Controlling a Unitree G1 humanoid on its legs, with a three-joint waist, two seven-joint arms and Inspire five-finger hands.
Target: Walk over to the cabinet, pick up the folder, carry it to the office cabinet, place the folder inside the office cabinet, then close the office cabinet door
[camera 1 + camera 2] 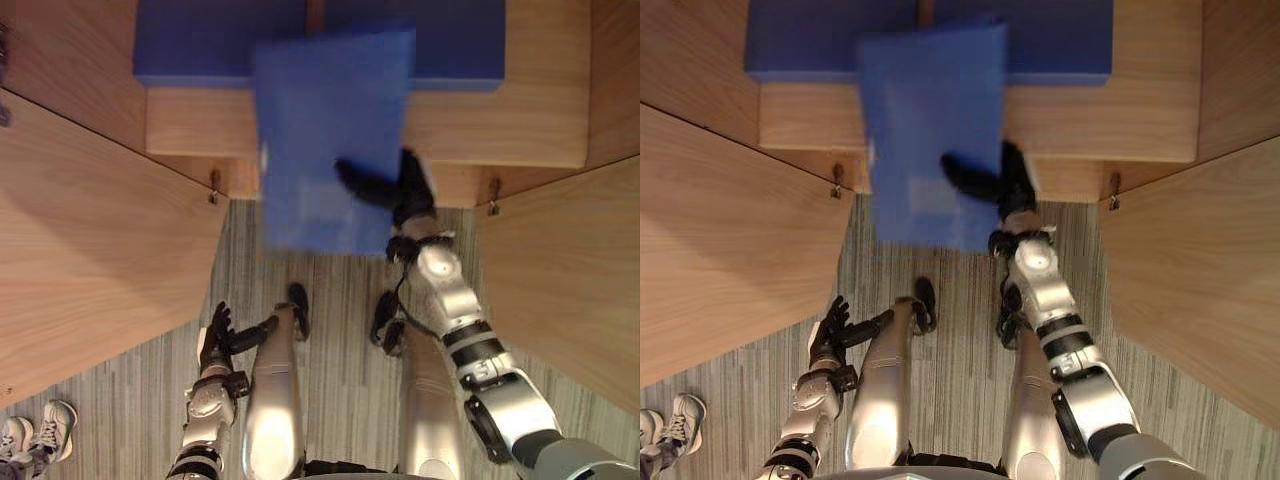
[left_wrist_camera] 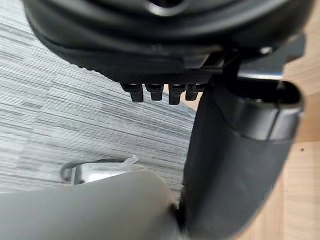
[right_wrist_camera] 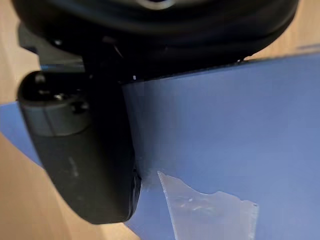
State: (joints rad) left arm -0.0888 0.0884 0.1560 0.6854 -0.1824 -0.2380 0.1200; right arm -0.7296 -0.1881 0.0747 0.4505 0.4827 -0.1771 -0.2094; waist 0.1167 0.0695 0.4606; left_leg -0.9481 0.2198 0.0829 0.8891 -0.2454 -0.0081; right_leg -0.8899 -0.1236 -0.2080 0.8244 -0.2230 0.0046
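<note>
A flat blue folder [image 1: 320, 130] hangs in front of the open wooden office cabinet [image 1: 500, 130], its far edge over the cabinet's shelf. My right hand [image 1: 405, 195] is shut on the folder's near right side, with the thumb [image 3: 85, 160] lying across the blue cover [image 3: 240, 130]. A clear pocket [image 3: 210, 210] shows on that cover. My left hand [image 1: 215, 335] hangs low beside my body over the carpet, its fingers [image 2: 160, 92] relaxed and holding nothing.
The cabinet's two doors stand wide open, the left door [image 1: 90, 250] and the right door [image 1: 570, 270] flanking me. Blue items [image 1: 200, 45] lie inside on the shelf. A person's shoes [image 1: 40, 430] stand on the striped carpet at the lower left.
</note>
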